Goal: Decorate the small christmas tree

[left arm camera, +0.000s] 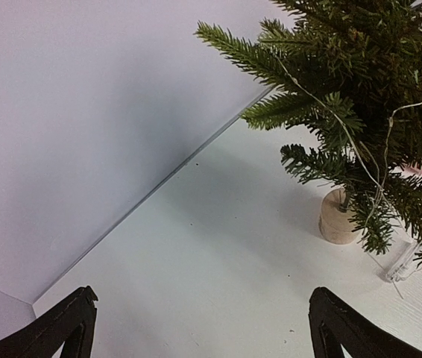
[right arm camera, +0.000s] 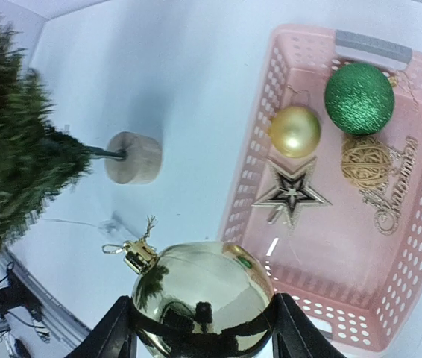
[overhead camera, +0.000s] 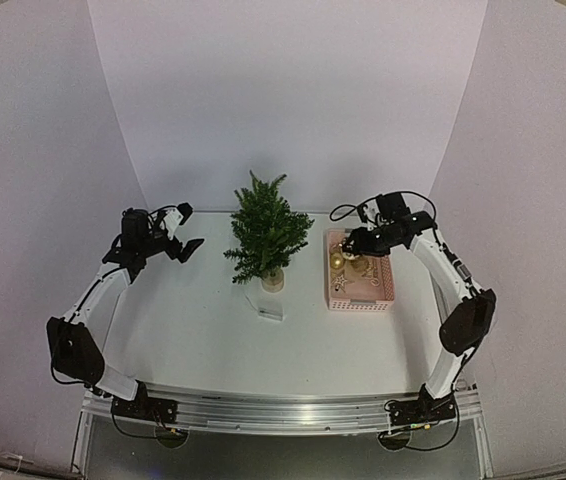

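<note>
I see the small christmas tree [overhead camera: 266, 238] standing upright toward the back middle of the white table [overhead camera: 213, 340], on a pale round base [overhead camera: 273, 280], close in front of the seam where the table meets the back wall. A thin wire runs down through its branches to a small clear box [left arm camera: 401, 265] lying on the table just in front of the base. Bare table stretches from there to the near edge, and the white side panels angle in at left and right. To the tree's right sits a pink basket [overhead camera: 329, 280], a strip of table between them. My right gripper [right arm camera: 203, 324] hangs over the basket's tree-side edge, clamped on a shiny gold ball [right arm camera: 202, 294]; the tree lies to its left, apart. In the basket lie a green glitter ball [right arm camera: 359, 98], a matte gold ball [right arm camera: 295, 130], a star [right arm camera: 291, 195] and a twine ball [right arm camera: 366, 161]. My left gripper [left arm camera: 200, 321] hovers left of the tree, jaws spread wide and empty, with open table between.
</note>
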Robot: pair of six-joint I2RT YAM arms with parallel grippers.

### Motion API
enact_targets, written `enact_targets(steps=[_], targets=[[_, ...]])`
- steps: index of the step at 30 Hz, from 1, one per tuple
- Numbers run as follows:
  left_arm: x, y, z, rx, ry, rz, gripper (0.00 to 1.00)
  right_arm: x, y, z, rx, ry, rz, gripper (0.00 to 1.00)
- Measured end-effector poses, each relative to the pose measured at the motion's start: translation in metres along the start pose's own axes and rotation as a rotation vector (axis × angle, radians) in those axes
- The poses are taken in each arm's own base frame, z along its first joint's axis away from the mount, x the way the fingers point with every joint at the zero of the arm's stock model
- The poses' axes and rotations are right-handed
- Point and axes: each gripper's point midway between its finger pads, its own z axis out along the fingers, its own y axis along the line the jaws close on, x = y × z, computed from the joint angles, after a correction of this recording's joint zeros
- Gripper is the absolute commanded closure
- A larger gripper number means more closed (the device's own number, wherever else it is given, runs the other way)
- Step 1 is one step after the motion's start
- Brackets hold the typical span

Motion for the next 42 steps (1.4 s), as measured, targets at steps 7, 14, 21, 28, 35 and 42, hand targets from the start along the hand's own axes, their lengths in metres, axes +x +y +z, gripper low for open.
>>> enact_targets(steps=[7, 14, 21, 28, 35, 42], targets=[[0.003, -0.003, 0.001, 0.01, -0.005, 0.0, 0.01, -0.02, 0.063, -0.039, -0.225, -0.06, -0.068, 0.73], [0.002, -0.003, 0.001, 0.013, -0.01, 0.003, 0.01, -0.008, 0.098, -0.028, -0.341, 0.007, -0.086, 0.74], [0.002, -0.004, 0.001, 0.015, -0.011, 0.003, 0.01, -0.018, 0.099, -0.004, -0.325, 0.016, -0.072, 0.75], [0.001, -0.004, 0.001, 0.015, -0.012, 0.003, 0.01, -0.036, 0.096, -0.006, -0.278, -0.053, -0.08, 0.77], [0.001, -0.004, 0.001, 0.015, -0.012, 0.003, 0.01, -0.049, 0.098, -0.006, -0.272, -0.105, -0.076, 0.79], [0.002, -0.004, 0.001, 0.014, -0.012, 0.004, 0.0, -0.049, 0.105, 0.009, -0.268, -0.114, -0.08, 0.79]])
